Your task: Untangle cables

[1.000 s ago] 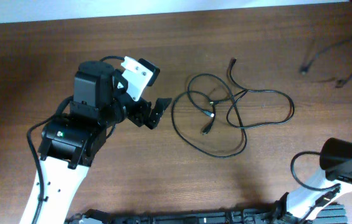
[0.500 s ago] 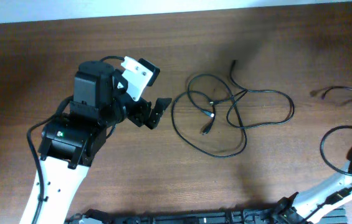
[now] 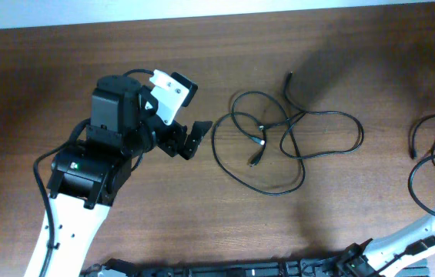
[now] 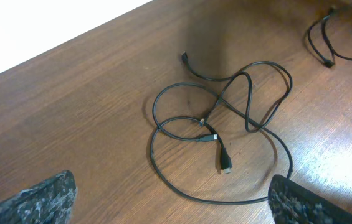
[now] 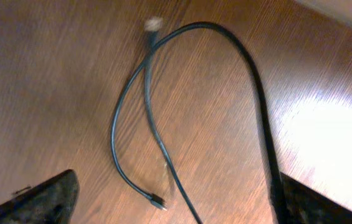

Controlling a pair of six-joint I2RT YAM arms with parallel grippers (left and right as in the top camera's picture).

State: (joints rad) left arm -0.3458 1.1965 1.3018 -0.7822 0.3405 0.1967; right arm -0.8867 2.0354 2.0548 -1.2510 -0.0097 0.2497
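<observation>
A tangle of cables (image 3: pixel 282 138) lies on the wooden table (image 3: pixel 48 77), thin black cords crossing one another in several loose loops. Inside the loops, close together, sit a larger plug (image 4: pixel 225 167) and a smaller plug (image 4: pixel 210 137). A third cord end (image 3: pixel 289 76) pokes out at the tangle's far side, towards the back edge of the table.

Just beside the tangle, on its left, hovers the left gripper (image 3: pixel 190 141), pointed at the nearest loop. It is released. In the left wrist view its two fingers (image 4: pixel 45 199) stand wide apart at the lower corners with bare wood showing between them, and the closest sweep of cord dips into the gap just ahead of the right-hand finger.

Well apart from the tangle, off to its right near the table's edge, lies a separate cable (image 3: pixel 416 142), curled in an open loop and joined to nothing in the middle.

Over that loop, farthest from the tangle, is the right gripper (image 5: pixel 176 186). Its fingers (image 5: pixel 45 199) are spread wide and grasp nothing. The separate cable is still partly in the air between them, one small plug (image 5: pixel 157 202) near the bottom of the wrist view. One strand runs down close along the right-hand finger, and I cannot tell whether it touches.
</observation>
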